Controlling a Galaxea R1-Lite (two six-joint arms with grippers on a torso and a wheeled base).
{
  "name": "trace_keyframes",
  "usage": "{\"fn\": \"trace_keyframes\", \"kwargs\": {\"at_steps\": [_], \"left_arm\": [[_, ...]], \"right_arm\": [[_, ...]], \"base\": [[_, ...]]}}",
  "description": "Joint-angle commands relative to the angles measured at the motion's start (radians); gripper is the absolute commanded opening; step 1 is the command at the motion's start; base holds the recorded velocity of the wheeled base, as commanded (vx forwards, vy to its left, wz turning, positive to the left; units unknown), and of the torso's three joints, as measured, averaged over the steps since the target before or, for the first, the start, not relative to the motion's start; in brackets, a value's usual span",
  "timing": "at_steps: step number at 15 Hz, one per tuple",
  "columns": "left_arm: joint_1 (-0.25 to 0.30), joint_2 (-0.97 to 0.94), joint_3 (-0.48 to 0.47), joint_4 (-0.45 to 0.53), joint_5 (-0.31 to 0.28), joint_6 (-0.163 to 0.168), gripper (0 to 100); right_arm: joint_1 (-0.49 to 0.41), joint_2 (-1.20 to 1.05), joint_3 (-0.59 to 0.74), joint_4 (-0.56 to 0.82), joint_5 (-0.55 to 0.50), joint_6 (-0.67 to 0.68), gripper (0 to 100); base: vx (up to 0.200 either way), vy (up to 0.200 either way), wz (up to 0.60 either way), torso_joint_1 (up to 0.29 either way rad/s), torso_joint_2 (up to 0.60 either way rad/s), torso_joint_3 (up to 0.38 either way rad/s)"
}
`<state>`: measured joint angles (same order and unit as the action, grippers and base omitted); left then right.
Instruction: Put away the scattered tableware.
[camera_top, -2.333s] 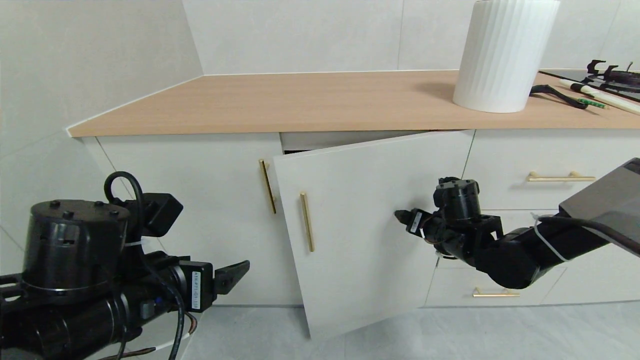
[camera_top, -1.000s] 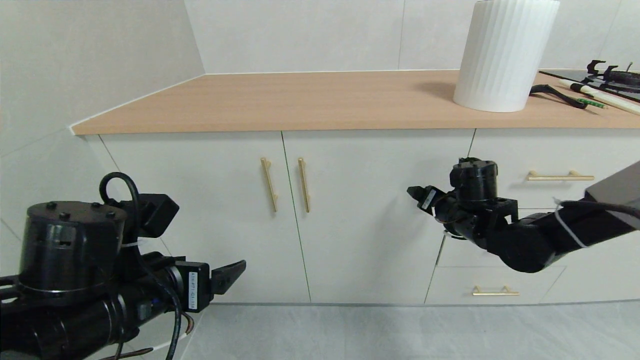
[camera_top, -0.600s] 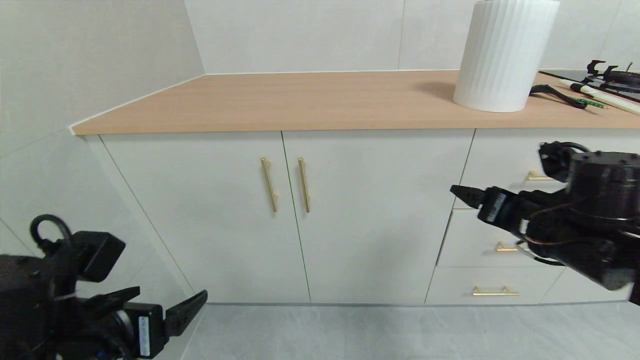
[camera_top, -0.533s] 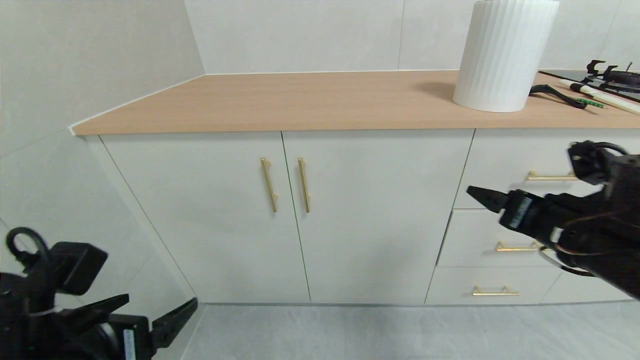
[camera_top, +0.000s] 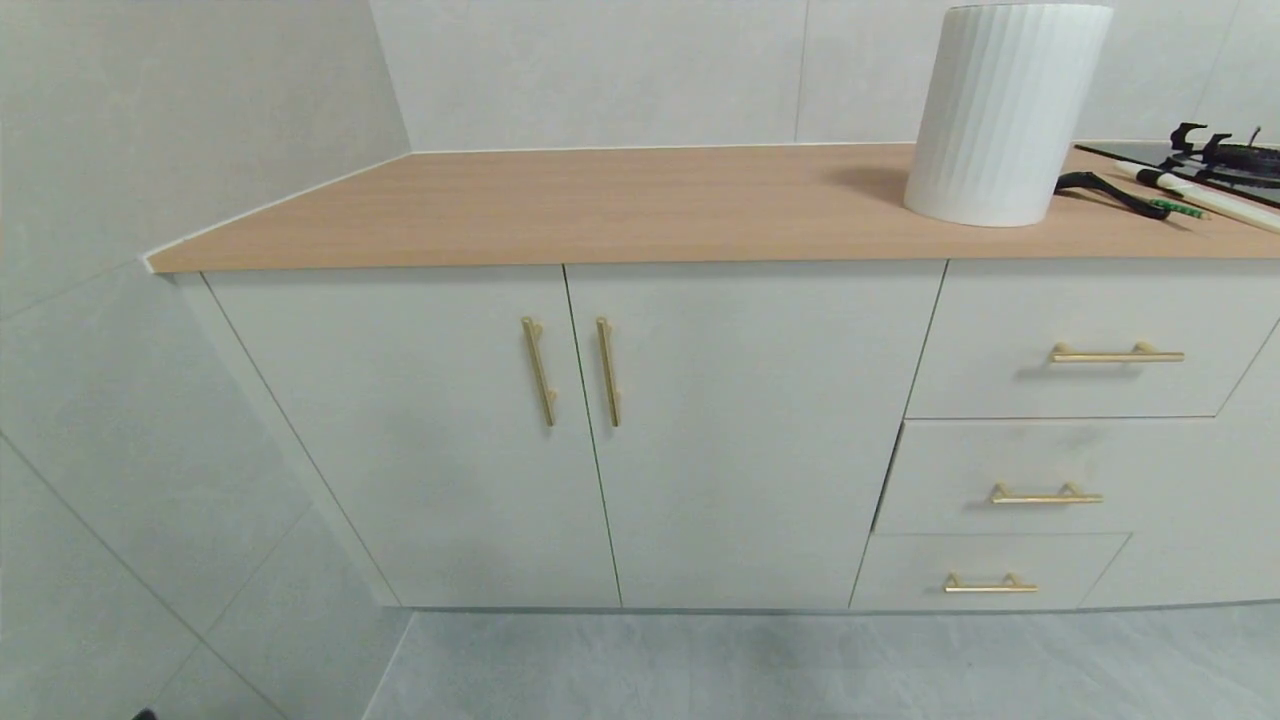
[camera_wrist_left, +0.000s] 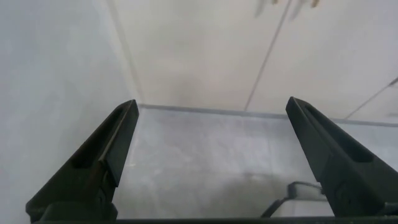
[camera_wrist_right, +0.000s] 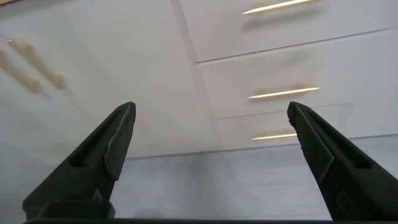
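Left end effector (camera_wrist_left: 211, 104) is spread wide and empty, low down, facing the floor (camera_wrist_left: 205, 162) at the cabinet's foot. Right end effector (camera_wrist_right: 210, 107) is likewise apart and empty, looking at the drawers (camera_wrist_right: 280, 62). The tableware (camera_top: 1200, 195) lies up on the surface (camera_top: 600, 200), far right past the white ribbed container (camera_top: 1005, 110), its long axes slanting rightward. The right arm is out of the head view.

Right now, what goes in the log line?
cupboard: shut | left gripper: open, empty | right gripper: open, empty | utensils: on counter
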<state>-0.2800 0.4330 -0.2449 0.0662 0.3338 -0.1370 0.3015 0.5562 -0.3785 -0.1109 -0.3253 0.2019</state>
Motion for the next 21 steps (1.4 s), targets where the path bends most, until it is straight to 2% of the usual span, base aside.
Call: {"fn": "trace_keyframes", "kwargs": {"at_steps": [1,3,5,6,7,8,9,10,11,13,15,17,18,19,20,21], "left_arm": [[0.074,-0.186,-0.033,0.075,-0.012,0.01,100],[0.11,-0.224,-0.02,0.103,-0.012,0.01,100],[0.196,-0.329,-0.01,0.132,-0.013,0.013,100],[0.217,-0.347,-0.008,0.136,-0.012,0.016,100],[0.269,-0.404,0.004,0.139,-0.03,0.034,100],[0.283,-0.433,0.022,0.138,-0.038,0.074,100],[0.283,-0.433,0.033,0.135,-0.016,0.083,100],[0.283,-0.433,0.058,0.118,0.045,0.071,100],[0.283,-0.433,0.087,0.099,0.037,0.071,100],[0.283,-0.433,0.159,0.037,-0.001,0.074,100],[0.283,-0.433,0.242,-0.103,-0.085,0.076,100],[0.283,-0.433,0.245,-0.105,-0.179,0.076,100],[0.283,-0.433,0.245,-0.103,-0.203,0.08,100],[0.283,-0.433,0.245,-0.088,-0.248,0.126,100],[0.283,-0.433,0.245,-0.063,-0.297,0.151,100],[0.283,-0.433,0.245,-0.065,-0.3,0.154,100]], "right_arm": [[-0.133,-0.291,0.003,0.109,-0.003,-0.098,100],[-0.188,-0.349,0.023,0.114,0.002,-0.15,100],[-0.252,-0.475,0.066,0.117,0.008,-0.24,100],[-0.255,-0.483,0.081,0.115,-0.003,-0.246,100],[-0.295,-0.519,0.101,0.117,0.002,-0.253,100],[-0.311,-0.541,0.124,0.119,0.0,-0.265,100],[-0.309,-0.542,0.141,0.114,-0.004,-0.272,100],[-0.309,-0.545,0.168,0.106,-0.015,-0.263,100],[-0.309,-0.555,0.202,0.102,-0.011,-0.263,100],[-0.308,-0.555,0.285,0.057,0.025,-0.265,100],[-0.308,-0.555,0.377,0.017,0.135,-0.269,100],[-0.308,-0.555,0.377,0.066,0.17,-0.256,100],[-0.308,-0.555,0.377,0.065,0.21,-0.242,100],[-0.308,-0.555,0.379,0.088,0.281,-0.24,100],[-0.306,-0.555,0.375,0.126,0.301,-0.239,100],[-0.305,-0.555,0.377,0.111,0.304,-0.239,100]], "base": [[0.0,0.0,0.0,0.0,0.0,0.0],[0.0,0.0,0.0,0.0,0.0,0.0],[0.0,0.0,0.0,0.0,0.0,0.0],[0.0,0.0,0.0,0.0,0.0,0.0],[0.0,0.0,0.0,0.0,0.0,0.0],[0.0,0.0,0.0,0.0,0.0,0.0],[0.0,0.0,0.0,0.0,0.0,0.0],[0.0,0.0,0.0,0.0,0.0,0.0],[0.0,0.0,0.0,0.0,0.0,0.0],[0.0,0.0,0.0,0.0,0.0,0.0],[0.0,0.0,0.0,0.0,0.0,0.0],[0.0,0.0,0.0,0.0,0.0,0.0],[0.0,0.0,0.0,0.0,0.0,0.0],[0.0,0.0,0.0,0.0,0.0,0.0],[0.0,0.0,0.0,0.0,0.0,0.0],[0.0,0.0,0.0,0.0,0.0,0.0]]}}
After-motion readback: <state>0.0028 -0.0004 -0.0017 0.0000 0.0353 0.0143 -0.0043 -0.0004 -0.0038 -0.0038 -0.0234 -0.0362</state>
